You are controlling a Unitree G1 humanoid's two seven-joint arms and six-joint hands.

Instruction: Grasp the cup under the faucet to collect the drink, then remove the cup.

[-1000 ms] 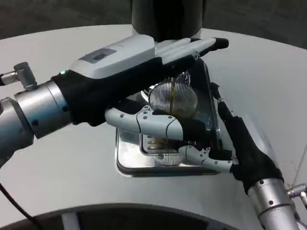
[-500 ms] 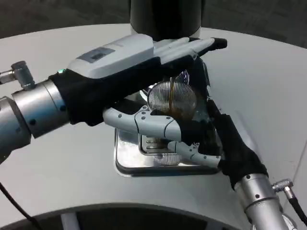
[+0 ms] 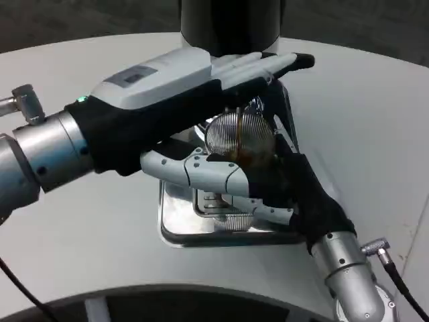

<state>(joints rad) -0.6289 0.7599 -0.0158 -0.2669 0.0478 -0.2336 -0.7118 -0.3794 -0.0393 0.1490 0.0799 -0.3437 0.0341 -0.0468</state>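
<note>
Ribbed clear cup [image 3: 240,136], likely glass, slippery and part-filled; left hand [image 3: 194,100] open above it; right hand [image 3: 295,191] at its side, grip unclear.

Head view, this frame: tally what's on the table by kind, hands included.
Ribbed glass cup: 1
Metal drip tray: 1
Dark dispenser body: 1
Robot hands: 2, the left hand and the right hand, both at the cup
Total: 5
</note>
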